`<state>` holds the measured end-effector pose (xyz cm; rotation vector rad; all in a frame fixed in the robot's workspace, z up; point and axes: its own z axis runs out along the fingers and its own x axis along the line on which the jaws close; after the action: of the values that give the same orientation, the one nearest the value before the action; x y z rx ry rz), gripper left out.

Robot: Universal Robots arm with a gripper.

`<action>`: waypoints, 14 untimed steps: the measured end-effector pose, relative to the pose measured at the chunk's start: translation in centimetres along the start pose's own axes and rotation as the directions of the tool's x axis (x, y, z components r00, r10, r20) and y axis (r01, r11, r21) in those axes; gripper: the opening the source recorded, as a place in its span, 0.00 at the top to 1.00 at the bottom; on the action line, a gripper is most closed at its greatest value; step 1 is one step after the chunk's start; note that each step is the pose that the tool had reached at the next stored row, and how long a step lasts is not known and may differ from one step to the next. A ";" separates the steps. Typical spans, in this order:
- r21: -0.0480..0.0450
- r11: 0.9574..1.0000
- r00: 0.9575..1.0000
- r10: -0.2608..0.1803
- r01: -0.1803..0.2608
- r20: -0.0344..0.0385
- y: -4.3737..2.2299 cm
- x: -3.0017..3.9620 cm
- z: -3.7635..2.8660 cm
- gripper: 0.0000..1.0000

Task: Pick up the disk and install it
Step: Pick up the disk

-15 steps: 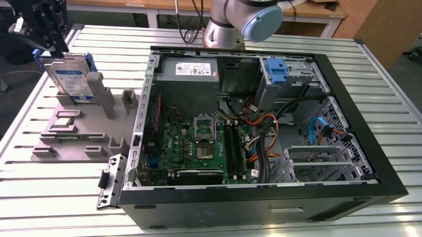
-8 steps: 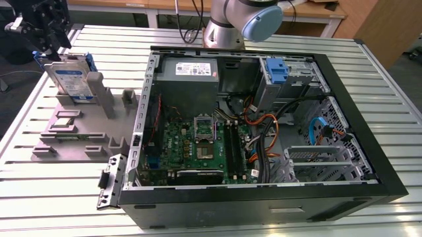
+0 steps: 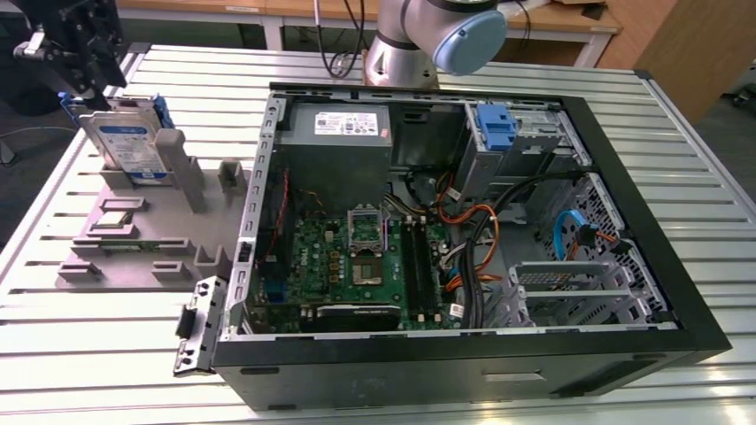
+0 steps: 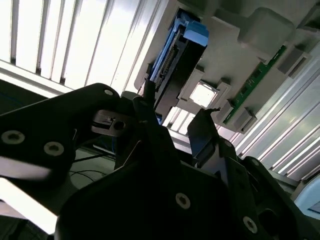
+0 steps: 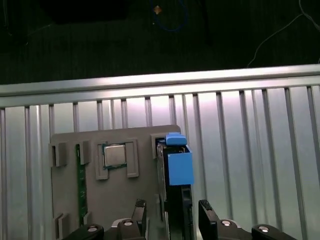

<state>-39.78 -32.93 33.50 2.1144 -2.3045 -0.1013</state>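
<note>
The disk (image 3: 127, 142) stands on edge in a slot of the grey holder (image 3: 142, 235) at the exterior view's left, silver with a blue-and-white label and a blue frame. My gripper (image 3: 88, 88) hangs just above its top edge. In the first wrist view the disk (image 5: 175, 165) is seen edge-on, and the gripper (image 5: 173, 215) is open with one finger (image 5: 139, 212) on each side, a small gap to each. The second wrist view shows the disk (image 4: 175, 55) beyond the fingertips (image 4: 202, 130).
An open computer case (image 3: 473, 354) lies on the slatted metal table (image 3: 95, 372), with a grey power supply (image 3: 343, 133), a motherboard (image 3: 354, 257) and a blue bracket (image 3: 497, 124) in its drive bay. The holder also carries a processor chip (image 3: 116, 219) and a memory stick (image 3: 130, 243). The arm's base (image 3: 408, 44) stands behind the case.
</note>
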 end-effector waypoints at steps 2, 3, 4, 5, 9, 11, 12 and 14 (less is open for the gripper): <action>-0.001 1.000 1.000 -0.023 0.023 -0.001 0.00 -0.03 0.06 0.47; -0.001 1.000 1.000 -0.031 0.031 -0.002 0.01 -0.08 0.11 0.47; -0.001 0.999 0.999 -0.039 0.039 -0.002 0.01 -0.14 0.18 0.47; -0.001 0.999 0.999 -0.046 0.046 -0.003 0.01 -0.22 0.24 0.47; -0.001 0.998 0.998 -0.070 0.070 -0.004 0.03 -0.57 0.55 0.47; -0.001 0.997 0.997 -0.083 0.083 -0.004 0.04 -0.72 0.73 0.47; -0.001 0.996 0.996 -0.089 0.089 -0.005 0.04 -0.79 0.81 0.47; -0.001 0.995 0.995 -0.103 0.103 -0.006 0.06 -0.93 1.00 0.47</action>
<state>-39.81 -31.96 32.54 2.2293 -2.1917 -0.0973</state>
